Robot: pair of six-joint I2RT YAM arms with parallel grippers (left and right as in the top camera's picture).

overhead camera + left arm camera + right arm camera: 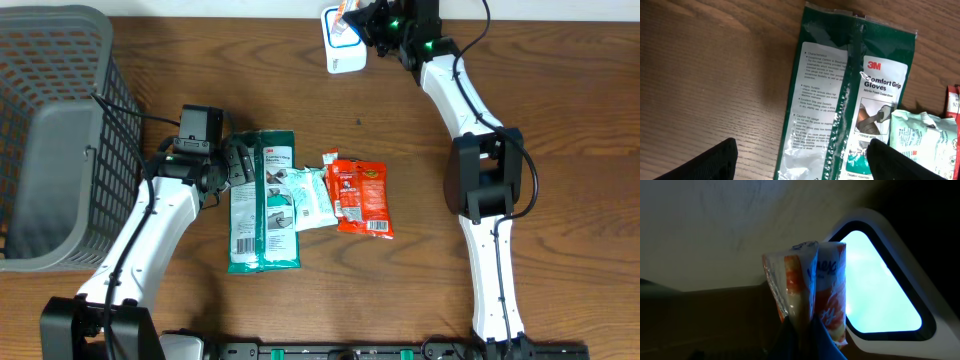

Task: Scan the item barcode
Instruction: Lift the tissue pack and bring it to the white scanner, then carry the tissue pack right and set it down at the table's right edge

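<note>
Tissue pack (807,287) in right gripper (802,332), at scanner (338,52) — far edge of table (570,90).

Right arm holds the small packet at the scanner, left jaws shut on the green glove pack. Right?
Not quite. The left gripper has its jaws open above the green glove pack, gripping nothing, as the left wrist view shows. The right gripper does hold the small packet at the scanner.

Overhead looks straight down on the whole worktop (420,290). The left wrist view sits close above the green glove pack (830,100), shared with overhead. The dim right wrist view seemingly faces the scanner window (875,285) closely.
</note>
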